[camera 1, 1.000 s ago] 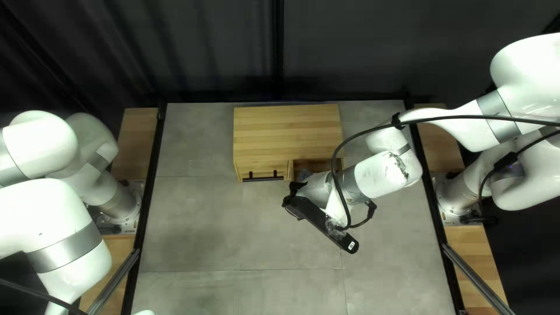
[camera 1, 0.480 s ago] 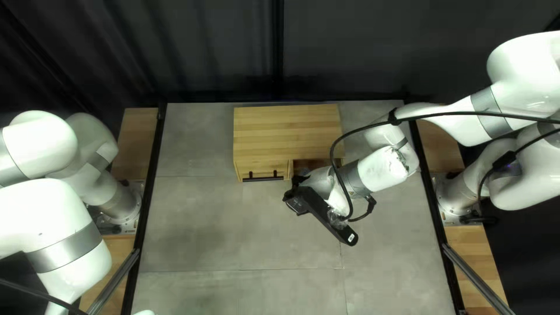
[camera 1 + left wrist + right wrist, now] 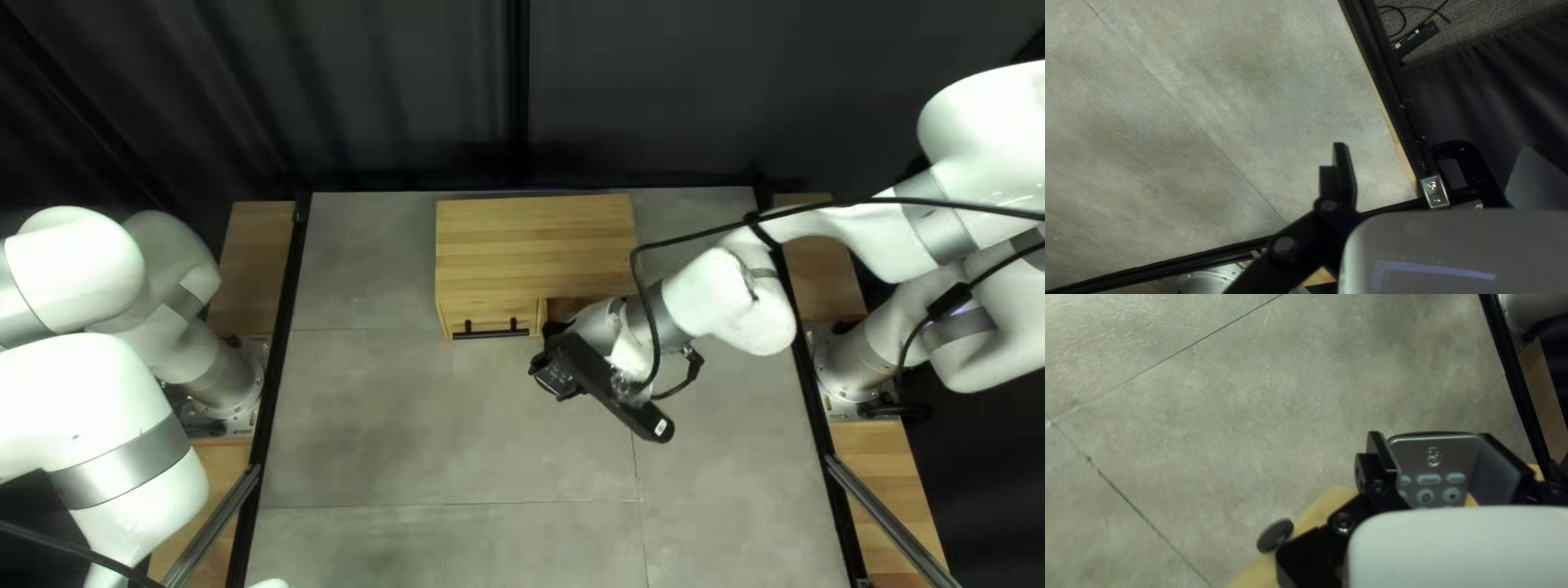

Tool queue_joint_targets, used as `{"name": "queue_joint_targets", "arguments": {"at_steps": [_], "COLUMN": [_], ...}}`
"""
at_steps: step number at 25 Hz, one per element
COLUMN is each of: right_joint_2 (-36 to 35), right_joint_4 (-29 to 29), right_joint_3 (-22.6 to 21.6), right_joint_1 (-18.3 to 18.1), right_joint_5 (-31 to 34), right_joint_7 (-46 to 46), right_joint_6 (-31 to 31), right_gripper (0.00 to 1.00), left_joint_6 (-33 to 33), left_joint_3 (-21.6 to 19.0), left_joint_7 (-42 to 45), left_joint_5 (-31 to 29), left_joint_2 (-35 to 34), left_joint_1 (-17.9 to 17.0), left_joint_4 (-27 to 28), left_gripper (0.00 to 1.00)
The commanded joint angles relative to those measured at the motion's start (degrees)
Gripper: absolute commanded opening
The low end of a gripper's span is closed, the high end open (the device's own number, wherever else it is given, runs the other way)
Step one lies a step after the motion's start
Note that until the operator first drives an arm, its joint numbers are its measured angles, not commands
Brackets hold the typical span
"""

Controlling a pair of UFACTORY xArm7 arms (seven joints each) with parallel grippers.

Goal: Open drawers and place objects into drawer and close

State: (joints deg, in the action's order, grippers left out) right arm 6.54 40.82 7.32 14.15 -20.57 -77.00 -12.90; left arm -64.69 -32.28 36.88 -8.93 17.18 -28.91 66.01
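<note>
Grey counter (image 3: 370,414); one cabinet drawer (image 3: 573,308) looks open; right fingers (image 3: 1383,454) pinch keypad device (image 3: 1433,457), left fingers (image 3: 1343,174) spread; placing, closing remain.

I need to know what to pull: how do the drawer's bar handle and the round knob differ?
The bar handle is long and thin; the round knob is a disc. The bar handle sits on the cabinet's front, the round knob near my right hand. Both are dark.
</note>
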Motion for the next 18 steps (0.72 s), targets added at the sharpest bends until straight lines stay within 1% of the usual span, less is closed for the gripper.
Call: {"name": "queue_joint_targets", "arguments": {"at_steps": [1, 2, 3, 5, 6, 7, 10, 15, 18], "right_joint_2": [-0.6, -1.6, -2.0, -4.5, -5.1, -6.6, -8.7, -11.1, -10.6], "right_joint_4": [2.5, 4.8, 5.7, 11.1, 12.5, 15.8, 21.6, 27.5, 27.5], "right_joint_3": [0.6, 0.4, 0.4, 0.1, 0.1, -0.1, -0.6, -1.0, -1.1], "right_joint_1": [0.0, -0.2, -0.2, -0.2, -0.2, 0.0, 0.5, 1.2, 1.3], "right_joint_5": [0.3, 2.3, 3.0, 7.4, 8.4, 11.0, 15.4, 19.1, 19.2], "right_joint_7": [-2.1, -1.6, -1.4, 0.5, 1.0, 2.5, 5.1, 7.2, 7.1], "right_joint_6": [-4.3, -7.7, -9.2, -16.4, -18.3, -22.9, -31.5, -41.8, -43.9], "right_gripper": [0.0, 0.0, 0.0, 0.0, 0.0, 0.0, 0.0, 0.0, 0.0], "left_joint_6": [0.0, 0.0, 0.0, 0.0, 0.0, 0.0, 0.0, 0.0, 0.0], "left_joint_3": [0.0, 0.0, 0.0, 0.0, 0.0, 0.0, 0.0, 0.0, 0.0], "left_joint_7": [0.0, 0.0, 0.0, 0.0, 0.0, 0.0, 0.0, 0.0, 0.0], "left_joint_5": [0.0, 0.0, 0.0, 0.0, 0.0, 0.0, 0.0, 0.0, 0.0], "left_joint_2": [0.0, 0.0, 0.0, 0.0, 0.0, 0.0, 0.0, 0.0, 0.0], "left_joint_1": [0.0, 0.0, 0.0, 0.0, 0.0, 0.0, 0.0, 0.0, 0.0], "left_joint_4": [0.0, 0.0, 0.0, 0.0, 0.0, 0.0, 0.0, 0.0, 0.0], "left_gripper": [1.0, 1.0, 1.0, 1.0, 1.0, 1.0, 1.0, 1.0, 1.0]}}
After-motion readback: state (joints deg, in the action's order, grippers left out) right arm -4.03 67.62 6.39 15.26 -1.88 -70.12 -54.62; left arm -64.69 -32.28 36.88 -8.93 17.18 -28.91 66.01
